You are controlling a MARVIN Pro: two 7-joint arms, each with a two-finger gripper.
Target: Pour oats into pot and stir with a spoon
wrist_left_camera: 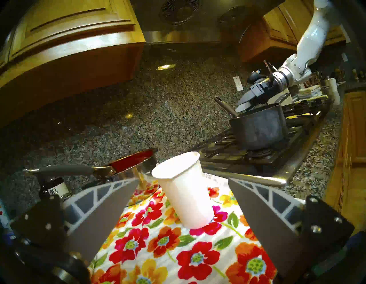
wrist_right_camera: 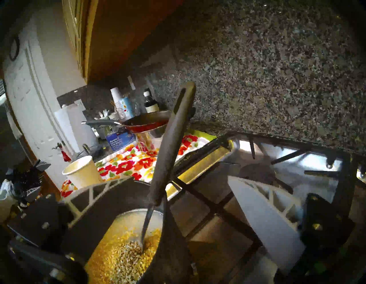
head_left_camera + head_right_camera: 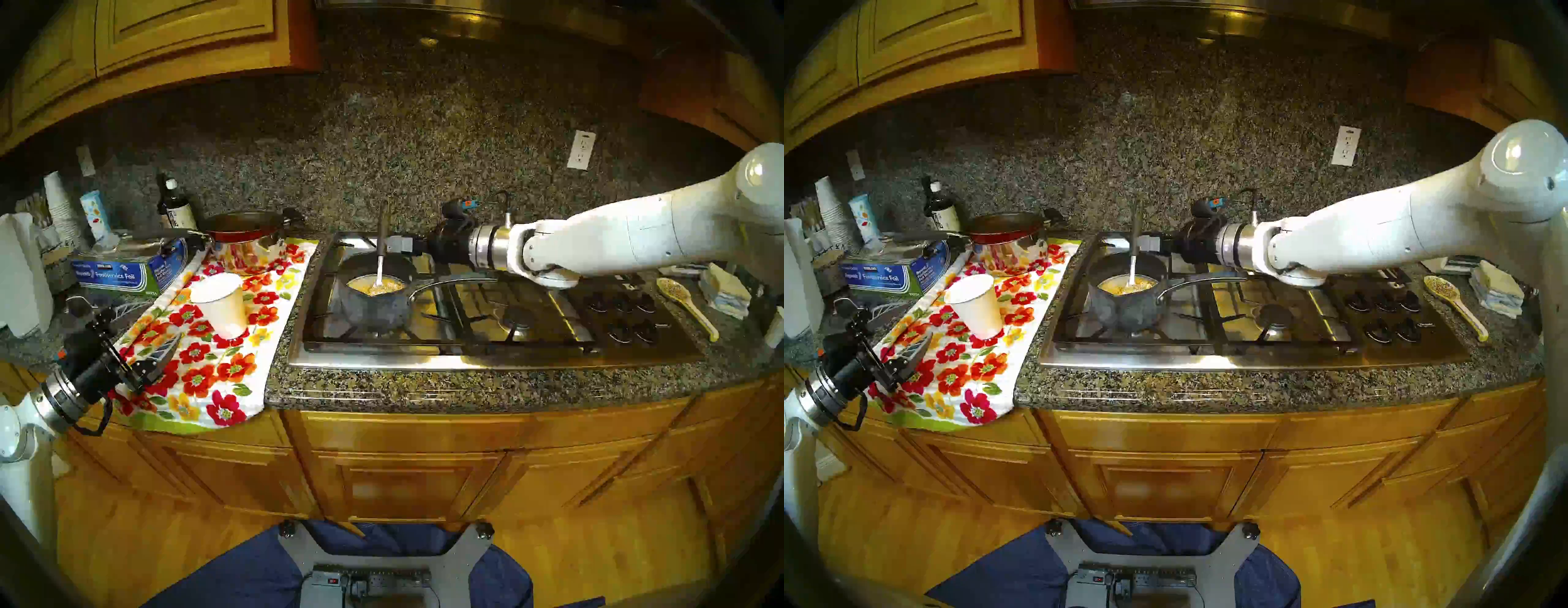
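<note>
The spoon (image 2: 170, 146) is seen standing in the pot (image 3: 375, 303) on the stove (image 3: 488, 335), its bowl buried among the oats (image 2: 126, 255) and hidden. The right gripper (image 2: 179, 200) is spread wide around the handle without touching it. The left gripper (image 1: 183, 200) is held open above the floral towel (image 1: 150, 248), facing the paper cup (image 1: 186, 190); its own arm is cut off at the frame edge.
</note>
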